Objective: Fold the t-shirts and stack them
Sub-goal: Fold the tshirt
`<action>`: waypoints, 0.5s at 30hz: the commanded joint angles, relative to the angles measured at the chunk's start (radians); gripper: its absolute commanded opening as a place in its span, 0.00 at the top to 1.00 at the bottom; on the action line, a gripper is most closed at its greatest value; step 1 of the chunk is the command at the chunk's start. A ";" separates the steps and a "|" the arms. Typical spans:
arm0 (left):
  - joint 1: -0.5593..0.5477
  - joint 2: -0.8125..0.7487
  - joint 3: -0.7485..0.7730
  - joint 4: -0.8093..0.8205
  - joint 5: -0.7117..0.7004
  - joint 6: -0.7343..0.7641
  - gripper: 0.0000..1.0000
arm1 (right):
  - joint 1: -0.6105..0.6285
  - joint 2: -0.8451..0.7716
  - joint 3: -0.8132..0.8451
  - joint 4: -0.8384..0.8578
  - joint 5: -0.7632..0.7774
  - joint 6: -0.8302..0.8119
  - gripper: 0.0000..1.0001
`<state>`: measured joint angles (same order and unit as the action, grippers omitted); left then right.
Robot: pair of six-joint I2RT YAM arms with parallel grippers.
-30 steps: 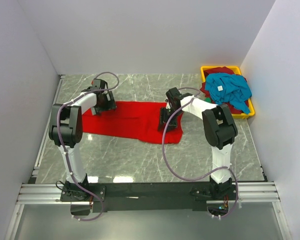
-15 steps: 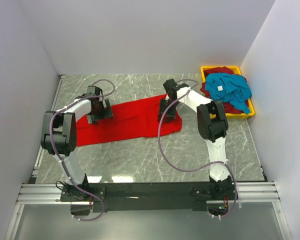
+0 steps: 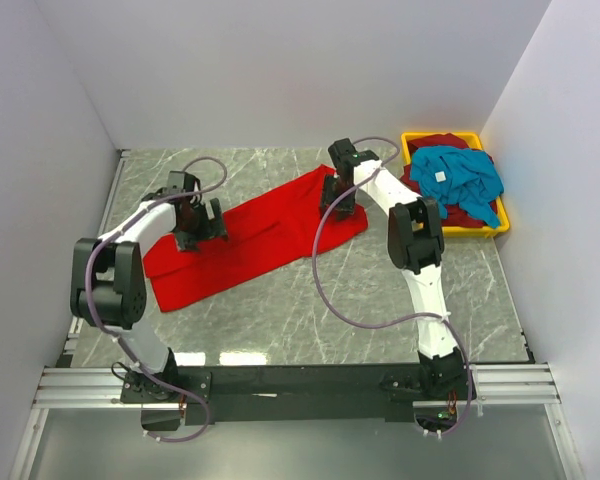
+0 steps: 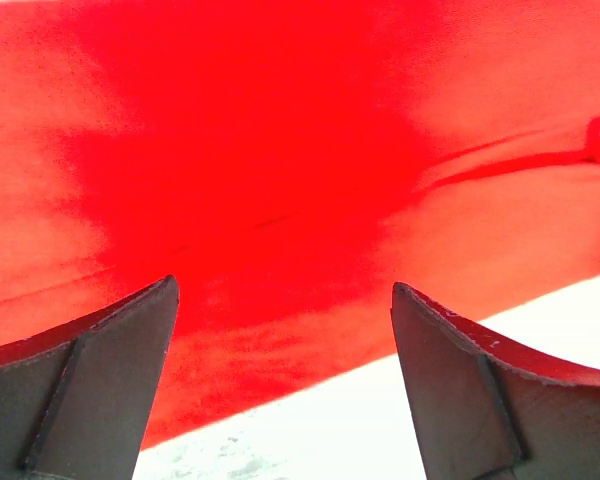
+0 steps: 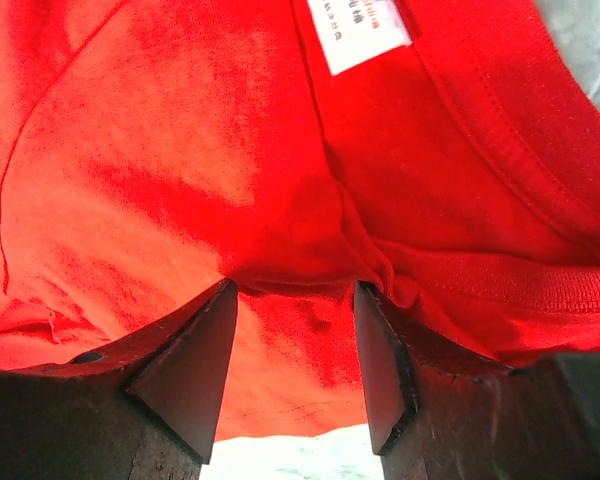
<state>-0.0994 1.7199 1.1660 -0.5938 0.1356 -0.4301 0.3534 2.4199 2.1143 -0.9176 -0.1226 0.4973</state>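
The bright red t-shirt (image 3: 250, 235) lies flat in a diagonal band across the marble table, from lower left to upper right. My left gripper (image 3: 196, 226) sits at its upper left edge. In the left wrist view the left gripper (image 4: 280, 290) is wide open, with red cloth (image 4: 280, 150) ahead and bare table between the fingers. My right gripper (image 3: 340, 198) rests on the shirt's right end. In the right wrist view the right gripper (image 5: 293, 285) has its jaws partly apart, over rumpled cloth near the collar and its white label (image 5: 360, 25).
A yellow bin (image 3: 412, 138) stands at the back right against the wall. It holds a teal-blue t-shirt (image 3: 460, 175) with a white tag, on top of a dark maroon one (image 3: 445, 142). White walls close in the table on the left, back and right.
The right gripper moved toward the back and the left gripper slightly toward the front. The red shirt turned with them, its right end swinging back and its left end toward the front.
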 commanded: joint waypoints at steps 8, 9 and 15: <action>-0.002 -0.092 0.006 0.046 0.035 0.005 0.06 | -0.004 -0.266 -0.163 0.218 -0.023 -0.091 0.42; -0.002 -0.085 0.011 0.052 0.039 0.001 0.06 | -0.002 -0.289 -0.186 0.232 -0.028 -0.088 0.42; 0.000 -0.016 0.055 0.078 0.030 -0.010 0.06 | 0.030 -0.423 -0.391 0.318 -0.080 -0.037 0.42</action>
<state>-0.0994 1.6775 1.1748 -0.5602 0.1539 -0.4347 0.3618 2.0605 1.7790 -0.6846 -0.1680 0.4381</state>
